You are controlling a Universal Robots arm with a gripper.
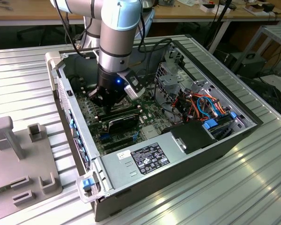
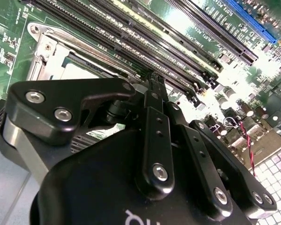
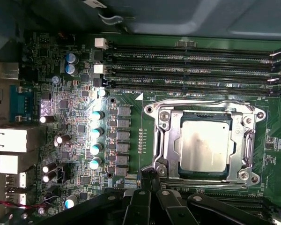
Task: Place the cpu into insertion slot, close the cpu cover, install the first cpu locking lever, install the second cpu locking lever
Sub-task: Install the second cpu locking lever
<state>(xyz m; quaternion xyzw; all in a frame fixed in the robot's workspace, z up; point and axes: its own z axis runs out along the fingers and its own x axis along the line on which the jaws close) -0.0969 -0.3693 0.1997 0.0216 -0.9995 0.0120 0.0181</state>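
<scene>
The cpu (image 3: 207,146), a silvery-grey square, lies flat in the insertion slot (image 3: 203,177) on the green motherboard. The cpu cover (image 3: 166,140), a silvery frame plate, lies down around it. A thin metal lever (image 3: 201,103) runs along the cover's side nearest the memory slots. My gripper (image 3: 149,174) is shut with nothing visible between its fingers, its tips just off one corner of the cover. In the second wrist view the black fingers (image 2: 155,122) meet at the gripper (image 2: 154,78) beside the cpu cover (image 2: 43,52). In the exterior view the gripper (image 1: 104,104) is low inside the open computer case.
Long black memory slots (image 3: 192,65) run beside the socket, and a row of capacitors (image 3: 97,140) stands on its other side. Drive cage and coloured cables (image 1: 201,101) fill the case on the exterior view's right. A grey fixture (image 1: 18,154) sits on the ribbed table.
</scene>
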